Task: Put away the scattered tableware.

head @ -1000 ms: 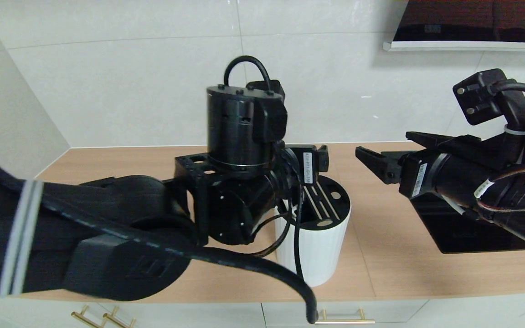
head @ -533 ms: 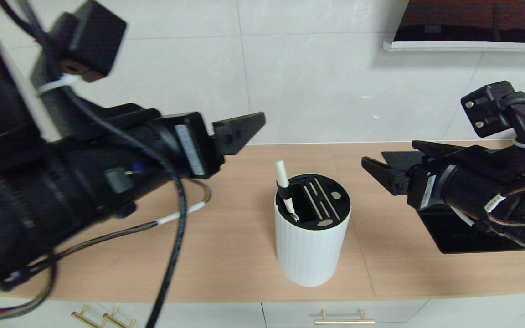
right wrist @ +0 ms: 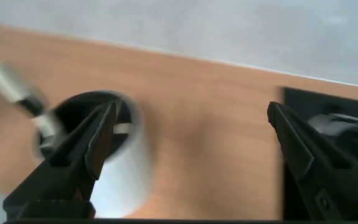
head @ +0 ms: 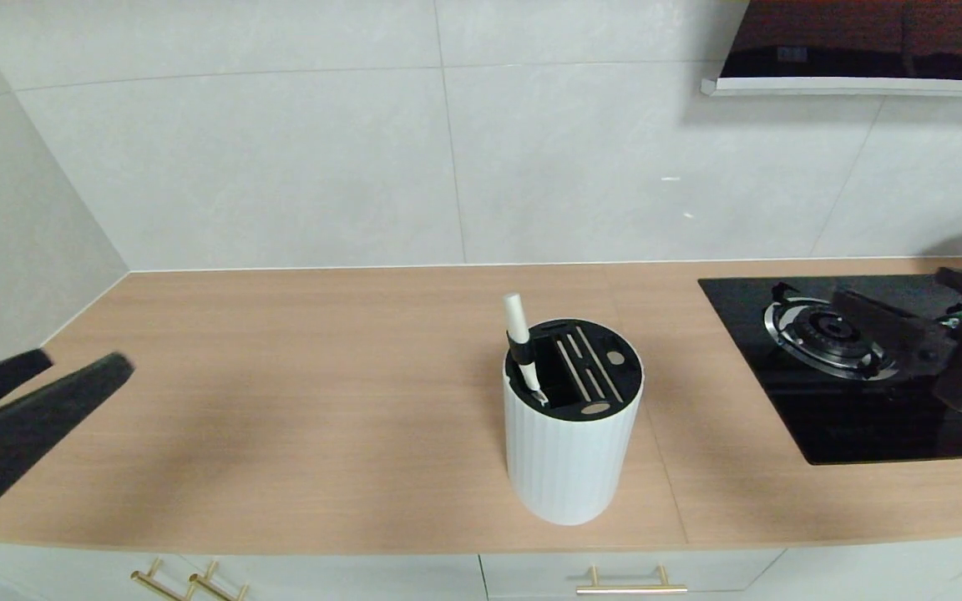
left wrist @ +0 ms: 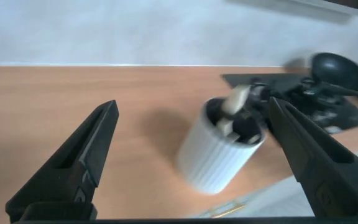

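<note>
Utensil [head: 518,338], possibly knife, standing in holder [head: 569,451], well apart from left gripper [head: 87,361] and right gripper [right wrist: 191,109]; both jaws spread, empty.

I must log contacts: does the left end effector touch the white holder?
Apart. Head view: wide bare counter lies between the left end effector and the white holder.

This is a home kitchen. A light wooden countertop [head: 322,417] runs across the middle of the frame, below a wall of large pale grey tiles [head: 281,167]. At the right lies a black glass gas hob [head: 865,430] with a round metal burner [head: 823,330]. A dark range hood [head: 865,42] hangs at the upper right. White drawer fronts [head: 531,576] with brass bar handles [head: 631,587] line the bottom edge.
</note>
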Robot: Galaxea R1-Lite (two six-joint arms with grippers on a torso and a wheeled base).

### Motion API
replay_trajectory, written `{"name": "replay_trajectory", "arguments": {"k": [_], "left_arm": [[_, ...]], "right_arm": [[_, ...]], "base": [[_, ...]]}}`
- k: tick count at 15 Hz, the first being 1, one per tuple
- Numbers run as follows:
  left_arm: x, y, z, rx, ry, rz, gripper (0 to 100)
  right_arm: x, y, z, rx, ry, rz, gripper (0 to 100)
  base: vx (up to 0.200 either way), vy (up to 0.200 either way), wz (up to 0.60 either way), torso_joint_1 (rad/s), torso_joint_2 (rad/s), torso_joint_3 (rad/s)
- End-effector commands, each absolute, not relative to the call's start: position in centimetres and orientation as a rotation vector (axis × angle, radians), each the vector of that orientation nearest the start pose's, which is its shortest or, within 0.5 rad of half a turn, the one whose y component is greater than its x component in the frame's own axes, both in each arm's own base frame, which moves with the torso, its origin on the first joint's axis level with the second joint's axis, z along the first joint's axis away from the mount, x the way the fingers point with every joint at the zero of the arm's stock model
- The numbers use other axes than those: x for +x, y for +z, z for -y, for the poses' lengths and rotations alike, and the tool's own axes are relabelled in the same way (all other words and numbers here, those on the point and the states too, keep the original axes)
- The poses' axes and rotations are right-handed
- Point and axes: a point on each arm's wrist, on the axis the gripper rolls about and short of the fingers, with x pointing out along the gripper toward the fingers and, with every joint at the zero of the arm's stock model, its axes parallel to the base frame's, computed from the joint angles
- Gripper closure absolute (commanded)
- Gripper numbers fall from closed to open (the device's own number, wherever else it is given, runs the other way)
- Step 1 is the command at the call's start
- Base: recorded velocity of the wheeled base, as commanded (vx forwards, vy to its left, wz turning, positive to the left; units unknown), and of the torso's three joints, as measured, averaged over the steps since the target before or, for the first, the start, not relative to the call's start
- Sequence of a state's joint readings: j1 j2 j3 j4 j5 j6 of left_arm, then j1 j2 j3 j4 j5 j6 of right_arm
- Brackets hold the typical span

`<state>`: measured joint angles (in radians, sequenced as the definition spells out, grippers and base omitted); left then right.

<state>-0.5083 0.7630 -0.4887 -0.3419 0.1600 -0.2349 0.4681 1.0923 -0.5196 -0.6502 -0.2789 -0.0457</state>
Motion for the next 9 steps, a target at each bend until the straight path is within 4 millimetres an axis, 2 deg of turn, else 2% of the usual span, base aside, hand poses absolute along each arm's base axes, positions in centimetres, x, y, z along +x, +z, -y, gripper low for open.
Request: {"name": "replay_trajectory", "arguments": {"k": [1, 4, 5, 6, 9], "left_arm": [[2.3, 21.3, 0.6, -0.267, -0.265, 0.085, 0], [-0.2, 18.6, -0.4, -0.260, -0.192, 0.110, 0], [-0.7, 18.2, -0.6, -0.258, -0.167, 0.126, 0], [-1.6, 17.3, -0.8, -0.257, -0.125, 0.154, 0], [-3.9, 15.4, -1.0, -0.199, -0.021, 0.198, 0]], "right_arm": [[6.8, 23.9, -1.2, 0.005, -0.015, 0.183, 0], [-0.4, 22.7, 0.7, 0.006, -0.051, 0.216, 0], [-1.6, 22.3, 1.0, 0.000, -0.065, 0.211, 0], [-3.8, 21.8, 1.3, -0.011, -0.099, 0.205, 0], [-6.9, 20.2, 1.2, -0.034, -0.189, 0.218, 0]], "base": [[0.000, 0.000, 0.00, 0.000, 0.00, 0.000], [0.000, 0.000, 0.00, 0.000, 0.00, 0.000], [0.000, 0.000, 0.00, 0.000, 0.00, 0.000], [0.000, 0.000, 0.00, 0.000, 0.00, 0.000], [0.000, 0.000, 0.00, 0.000, 0.00, 0.000]]}}
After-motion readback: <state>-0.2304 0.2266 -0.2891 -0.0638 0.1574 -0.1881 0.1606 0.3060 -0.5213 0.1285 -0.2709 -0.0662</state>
